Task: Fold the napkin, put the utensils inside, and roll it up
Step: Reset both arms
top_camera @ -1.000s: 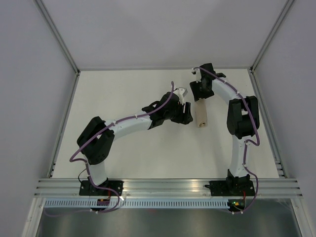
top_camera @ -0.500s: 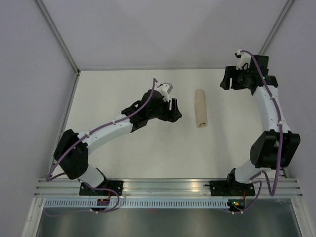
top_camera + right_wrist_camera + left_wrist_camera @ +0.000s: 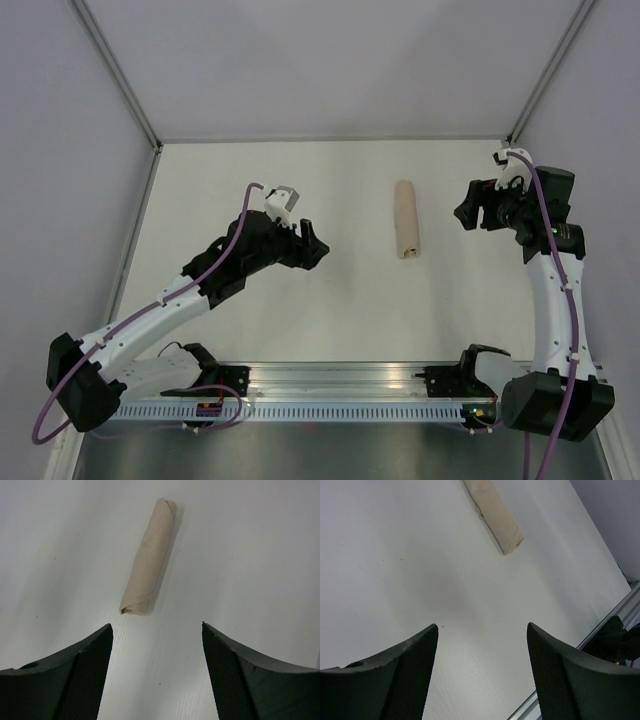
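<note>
The napkin (image 3: 405, 220) lies rolled into a tight tan tube on the white table, running front to back. It also shows in the left wrist view as the napkin (image 3: 492, 514) and in the right wrist view as the napkin (image 3: 149, 557). No utensils are visible; the roll hides whatever is inside. My left gripper (image 3: 318, 250) hovers to the left of the roll, open and empty, seen as the left gripper (image 3: 482, 627) with wide jaws. My right gripper (image 3: 463, 212) stands to the right of the roll, open and empty, seen as the right gripper (image 3: 156, 626).
The white table (image 3: 250, 310) is bounded by grey walls at the back and sides. An aluminium rail (image 3: 340, 378) carrying both arm bases runs along the near edge. The rail's corner shows in the left wrist view as the rail (image 3: 625, 615).
Both arms have drawn away from the rolled napkin, the left one leftward and toward the front, the right one to the right. Both sets of jaws have opened wider. The roll has stayed put.
</note>
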You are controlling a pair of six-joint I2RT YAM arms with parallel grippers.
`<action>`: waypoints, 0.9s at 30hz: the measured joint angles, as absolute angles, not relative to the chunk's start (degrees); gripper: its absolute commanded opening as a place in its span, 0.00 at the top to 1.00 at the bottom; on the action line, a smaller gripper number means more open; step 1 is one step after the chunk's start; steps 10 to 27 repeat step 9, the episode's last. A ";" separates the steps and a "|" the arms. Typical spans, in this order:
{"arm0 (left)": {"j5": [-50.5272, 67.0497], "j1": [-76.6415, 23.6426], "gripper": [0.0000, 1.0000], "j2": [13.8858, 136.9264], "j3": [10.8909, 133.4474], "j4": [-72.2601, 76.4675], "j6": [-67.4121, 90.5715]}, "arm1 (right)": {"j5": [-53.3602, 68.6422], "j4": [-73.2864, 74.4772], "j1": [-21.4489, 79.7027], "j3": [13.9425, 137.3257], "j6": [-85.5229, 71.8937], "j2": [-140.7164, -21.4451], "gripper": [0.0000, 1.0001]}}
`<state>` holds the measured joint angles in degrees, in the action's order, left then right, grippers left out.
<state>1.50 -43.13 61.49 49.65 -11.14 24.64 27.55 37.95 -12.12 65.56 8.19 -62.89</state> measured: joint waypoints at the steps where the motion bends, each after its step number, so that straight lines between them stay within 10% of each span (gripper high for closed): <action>1: 1.45 -43.09 0.23 60.88 49.41 -11.46 24.64 | 27.40 38.00 -12.14 64.97 8.34 -62.15 0.23; 27: 1.30 -43.09 0.23 57.95 49.10 -13.67 24.62 | 26.89 36.95 -13.02 63.66 8.84 -58.54 0.21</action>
